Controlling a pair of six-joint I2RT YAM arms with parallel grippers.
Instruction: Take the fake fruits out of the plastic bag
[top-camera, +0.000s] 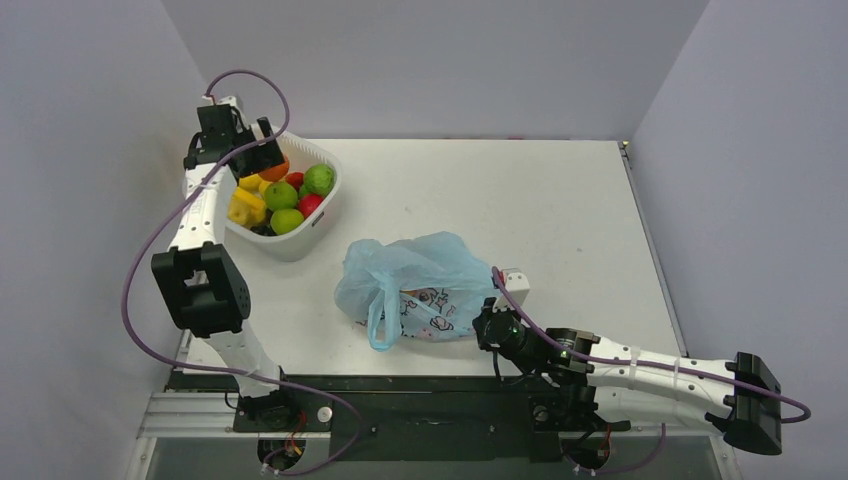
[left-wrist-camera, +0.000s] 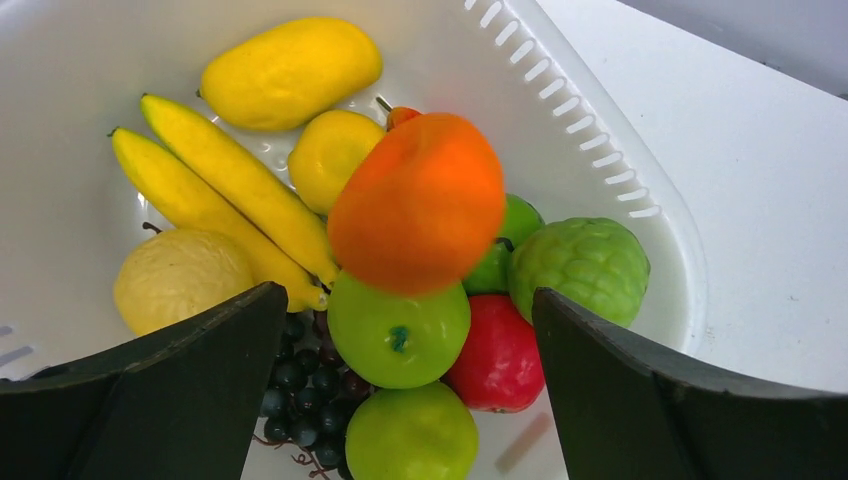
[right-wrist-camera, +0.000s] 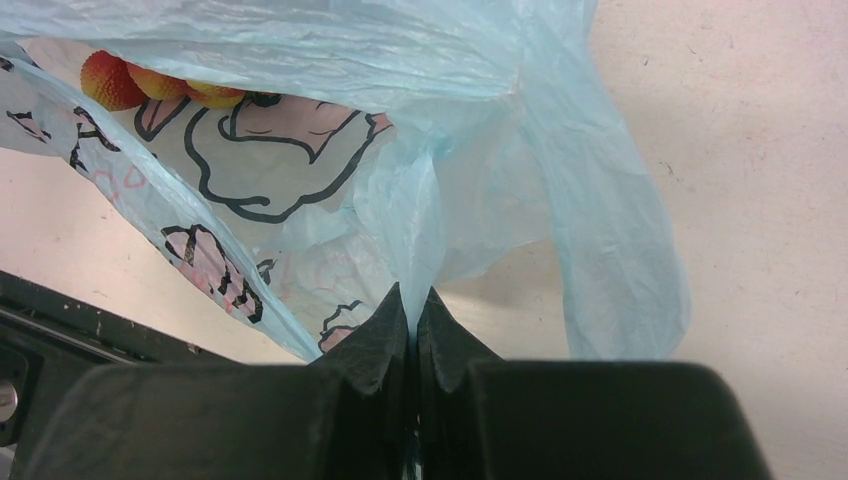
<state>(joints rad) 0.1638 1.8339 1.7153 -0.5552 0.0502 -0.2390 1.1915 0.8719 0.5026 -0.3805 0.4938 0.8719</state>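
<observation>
The step in hand looks like the putting-down of one fruit. The left hand (left-wrist-camera: 405, 295) hangs over the white basket (left-wrist-camera: 600, 120) with its jaws wide apart and nothing between them. The orange (left-wrist-camera: 418, 200) is just under it, on top of the pile; I cannot tell if it rests there or is dropping. The right hand (right-wrist-camera: 413, 305) is closed on a fold of the plastic bag (top-camera: 420, 265), at the bag's near right side, and holds it up off the tabletop (top-camera: 520, 200).

The task is not finished, I think: a red-orange fruit (right-wrist-camera: 110, 80) shows inside the bag in the right wrist view. The next move calls for the left hand to cross from the basket to the bag's mouth and reach in, while the right hand holds the film.

The thin film sags over the opening, and the loop handle (top-camera: 380, 325) lies on the left side of the bag, so a finger may catch in it. In the basket are also bananas (left-wrist-camera: 230, 190), green apples (left-wrist-camera: 398, 335) and a red fruit (left-wrist-camera: 497, 355). The small white box (top-camera: 515, 280) just behind the right hand is part of my own arm
</observation>
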